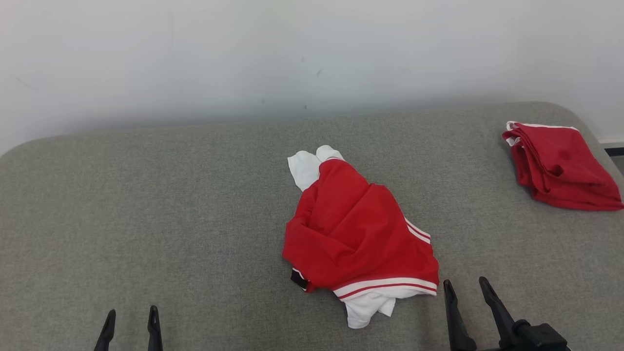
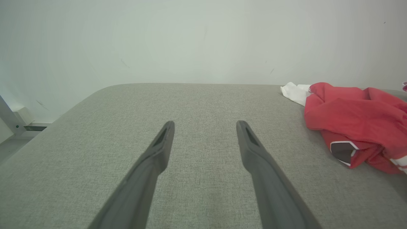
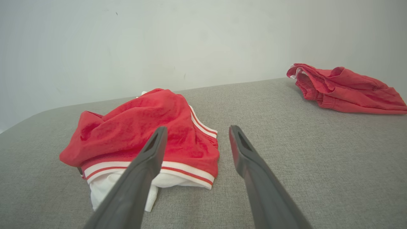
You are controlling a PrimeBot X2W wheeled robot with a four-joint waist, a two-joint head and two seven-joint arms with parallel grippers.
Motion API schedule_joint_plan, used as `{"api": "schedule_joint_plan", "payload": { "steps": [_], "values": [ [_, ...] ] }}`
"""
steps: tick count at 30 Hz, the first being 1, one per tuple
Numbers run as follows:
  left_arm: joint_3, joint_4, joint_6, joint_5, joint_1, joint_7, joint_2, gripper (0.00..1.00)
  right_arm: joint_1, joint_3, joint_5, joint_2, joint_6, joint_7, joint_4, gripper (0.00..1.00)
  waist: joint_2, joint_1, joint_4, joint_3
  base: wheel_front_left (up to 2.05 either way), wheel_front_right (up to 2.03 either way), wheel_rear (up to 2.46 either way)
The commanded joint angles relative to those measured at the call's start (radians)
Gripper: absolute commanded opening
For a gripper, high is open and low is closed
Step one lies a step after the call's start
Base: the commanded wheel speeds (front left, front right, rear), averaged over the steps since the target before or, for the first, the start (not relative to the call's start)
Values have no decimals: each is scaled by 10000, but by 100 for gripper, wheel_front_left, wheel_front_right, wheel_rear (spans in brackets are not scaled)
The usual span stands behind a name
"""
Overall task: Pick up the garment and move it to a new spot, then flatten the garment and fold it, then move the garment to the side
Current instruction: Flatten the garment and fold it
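Garment (image 1: 358,234) crumpled on grey surface (image 1: 146,219)

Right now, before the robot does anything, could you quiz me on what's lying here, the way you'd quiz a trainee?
1. True or false: the left gripper is holding the crumpled red-and-white garment.
2. Where on the grey surface does the second red garment lie? A) the middle B) the far right corner C) the near left edge
3. Which gripper is nearer the crumpled red-and-white garment?

Key:
1. False. Both grippers are open and empty.
2. B.
3. The right gripper.
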Motion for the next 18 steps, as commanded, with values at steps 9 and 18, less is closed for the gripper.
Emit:
{"api": "schedule_joint_plan", "payload": {
  "steps": [9,18],
  "values": [
    [-100,11,35,-32,-151,-30,-20,100,-399,-173,-40,23,-22,0,397,100,-1,0,167,44,0,0,0],
    [-429,61,-3,-34,-495,-30,-20,100,-2190,-359,-220,-508,-22,-3,2420,100,-1,0,649,457,0,0,0]
  ]
}}
